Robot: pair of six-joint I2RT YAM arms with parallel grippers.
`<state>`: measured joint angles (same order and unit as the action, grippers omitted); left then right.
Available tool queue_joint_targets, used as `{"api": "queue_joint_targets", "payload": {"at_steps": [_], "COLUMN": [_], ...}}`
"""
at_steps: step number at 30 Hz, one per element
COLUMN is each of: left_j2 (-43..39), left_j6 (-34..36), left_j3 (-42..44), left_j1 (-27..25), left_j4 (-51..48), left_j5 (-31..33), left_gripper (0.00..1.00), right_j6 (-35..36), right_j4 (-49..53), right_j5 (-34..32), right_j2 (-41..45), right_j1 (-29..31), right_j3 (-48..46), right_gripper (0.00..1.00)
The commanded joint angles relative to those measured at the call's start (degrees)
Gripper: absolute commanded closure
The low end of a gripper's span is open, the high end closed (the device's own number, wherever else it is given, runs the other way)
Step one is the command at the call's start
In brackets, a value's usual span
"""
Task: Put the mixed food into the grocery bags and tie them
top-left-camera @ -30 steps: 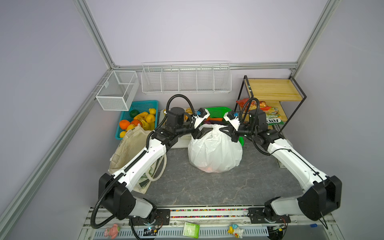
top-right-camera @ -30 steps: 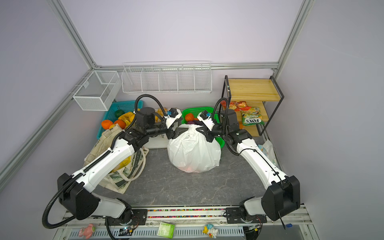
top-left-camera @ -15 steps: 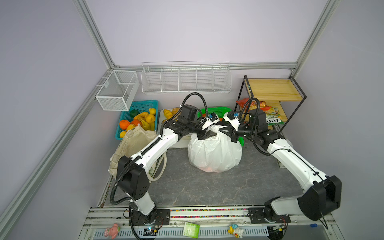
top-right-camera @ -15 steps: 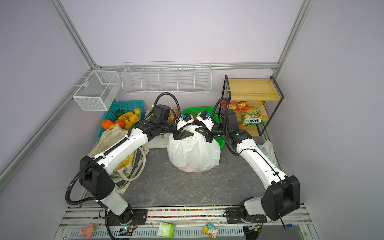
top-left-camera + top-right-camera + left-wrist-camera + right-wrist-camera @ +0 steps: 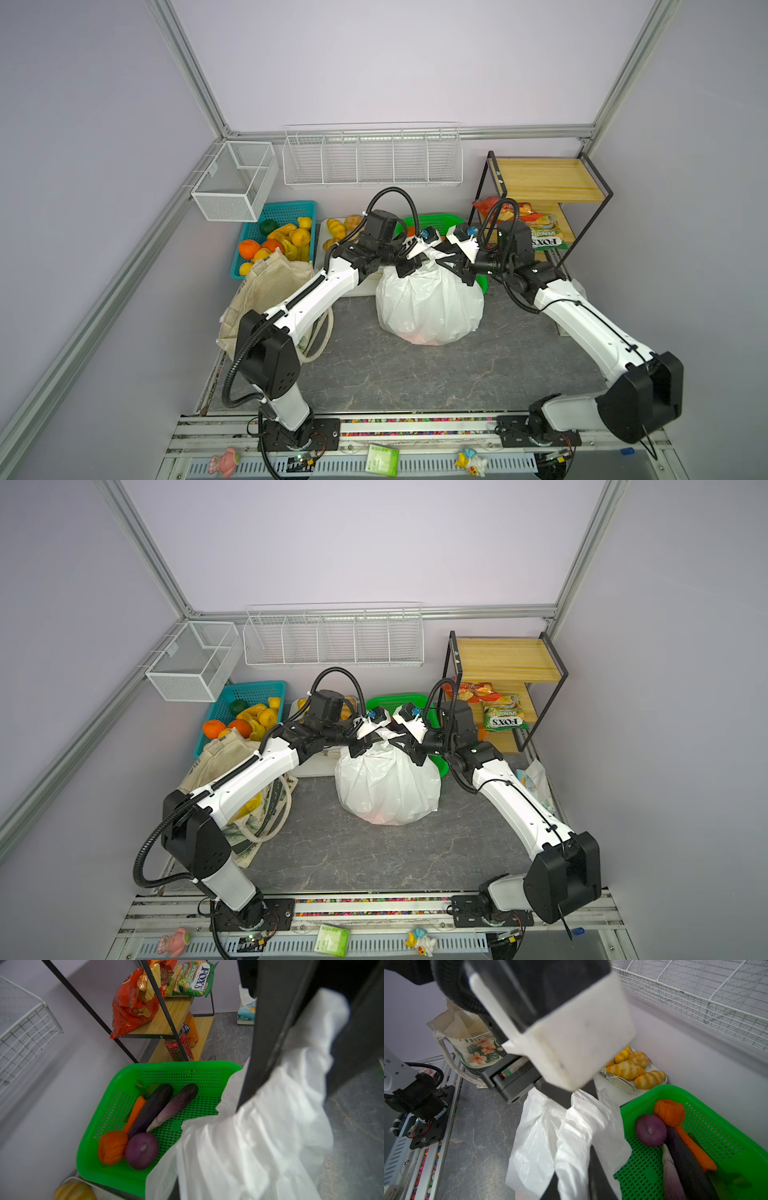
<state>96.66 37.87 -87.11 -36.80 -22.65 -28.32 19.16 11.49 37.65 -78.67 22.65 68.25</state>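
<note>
The white plastic bag [image 5: 430,305] stands full mid-table, something red showing through its base, and both grippers meet at its top. My left gripper [image 5: 409,268] is shut on a twisted strand of the bag's handle [image 5: 259,1136], which hides its jaws in the left wrist view. My right gripper [image 5: 575,1178] stands slightly open, the same strand lying between its black fingers [image 5: 600,1176]. The cream canvas tote [image 5: 272,284] slumps at the left, under the left arm. A purple onion [image 5: 141,1150] and an orange carrot [image 5: 135,1112] lie in the green basket [image 5: 187,1066].
Behind the bag, the green basket also holds two aubergines [image 5: 153,1107]. A croissant tray [image 5: 629,1070] and a teal fruit basket [image 5: 286,208] stand back left. The shelf [image 5: 544,178] at the back right holds a red packet [image 5: 133,1001] and a FOX'S packet [image 5: 191,978].
My left arm sank a little at the bag's top and shut on the handle strand. My right gripper stayed put and eased its jaws apart.
</note>
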Motion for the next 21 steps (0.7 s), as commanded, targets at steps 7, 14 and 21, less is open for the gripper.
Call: {"api": "queue_joint_targets", "payload": {"at_steps": [7, 14, 21], "left_j2": [-4.62, -4.3, -3.59], "left_j6": [1.27, 2.26, 3.35], "left_j3": [4.62, 4.38, 3.33], "left_j1": [-0.22, -0.98, -1.34], "left_j4": [6.25, 4.41, 2.41], "left_j5": [-1.63, -1.57, -0.96], "left_gripper": [1.0, 1.0, 1.0], "right_j6": [4.93, 6.83, 8.74], "right_j4": [-4.53, -5.6, -3.7], "right_j5": [-9.47, -13.94, -15.01], "right_j2": [3.94, 2.61, 0.49], "right_j1": [1.87, 3.61, 3.66], "right_j3": [-5.03, -4.25, -1.83], "right_gripper": [0.44, 0.27, 0.31]}}
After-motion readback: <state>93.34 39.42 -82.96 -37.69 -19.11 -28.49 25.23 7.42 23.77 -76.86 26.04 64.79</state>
